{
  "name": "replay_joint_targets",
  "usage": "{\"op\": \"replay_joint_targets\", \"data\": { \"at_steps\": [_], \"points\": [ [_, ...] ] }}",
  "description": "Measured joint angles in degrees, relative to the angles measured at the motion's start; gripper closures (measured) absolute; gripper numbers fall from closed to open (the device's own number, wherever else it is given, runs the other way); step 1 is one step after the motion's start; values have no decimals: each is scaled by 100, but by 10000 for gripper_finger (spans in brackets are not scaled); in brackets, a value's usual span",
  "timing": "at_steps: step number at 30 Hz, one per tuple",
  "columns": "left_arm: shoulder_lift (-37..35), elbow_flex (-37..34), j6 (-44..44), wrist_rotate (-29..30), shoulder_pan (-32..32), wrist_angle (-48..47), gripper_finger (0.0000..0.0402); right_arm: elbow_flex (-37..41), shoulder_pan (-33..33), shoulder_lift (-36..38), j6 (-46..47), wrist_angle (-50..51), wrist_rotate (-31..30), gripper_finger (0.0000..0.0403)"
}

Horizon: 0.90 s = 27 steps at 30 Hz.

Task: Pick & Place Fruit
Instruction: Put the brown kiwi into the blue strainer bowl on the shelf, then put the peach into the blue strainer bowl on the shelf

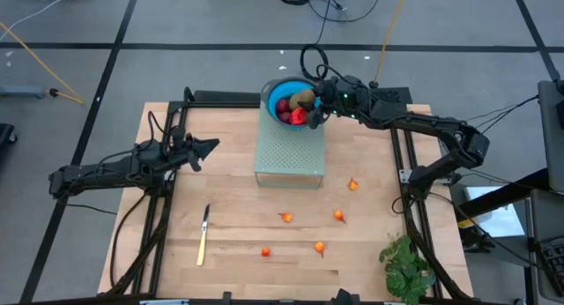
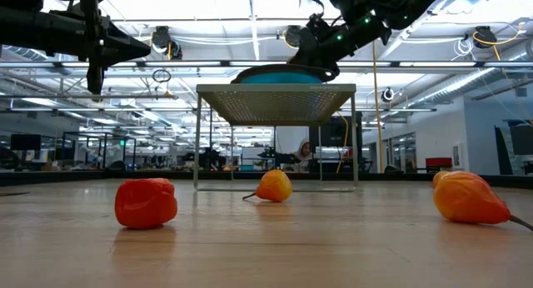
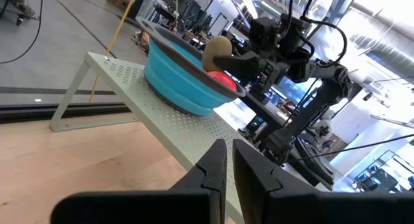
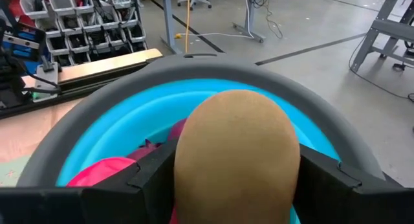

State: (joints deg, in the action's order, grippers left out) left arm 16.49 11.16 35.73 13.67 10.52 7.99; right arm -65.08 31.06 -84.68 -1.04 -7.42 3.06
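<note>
The right gripper (image 1: 310,102) is hovering over the blue bowl (image 1: 275,87) on the perforated stand (image 1: 289,155) at the bench's far edge, jaws grasping a brownish-olive fruit (image 4: 236,156). The left gripper (image 1: 211,147), jaws clenched, is waiting near the left edge.

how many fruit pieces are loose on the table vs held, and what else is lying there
small orange fruit pieces loose on the wooden table: 5
brownish-olive oval fruit held by the right tool over the blue bowl: 1
slim yellow-handled knife: 1
leafy green plant: 1
total: 8
</note>
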Motion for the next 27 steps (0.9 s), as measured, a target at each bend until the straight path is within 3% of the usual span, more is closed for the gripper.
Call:
{"op": "replay_joint_targets", "data": {
  "at_steps": [14, 27],
  "points": [
    [-1, 0, 4, -1, 0, 0, 376, 0, -1, 29, -4, -159, 1, 132],
    [0, 0, -112, 0, 0, -2, 376, 0, -45, 864, -52, -43, -6, 141]
  ]
}}
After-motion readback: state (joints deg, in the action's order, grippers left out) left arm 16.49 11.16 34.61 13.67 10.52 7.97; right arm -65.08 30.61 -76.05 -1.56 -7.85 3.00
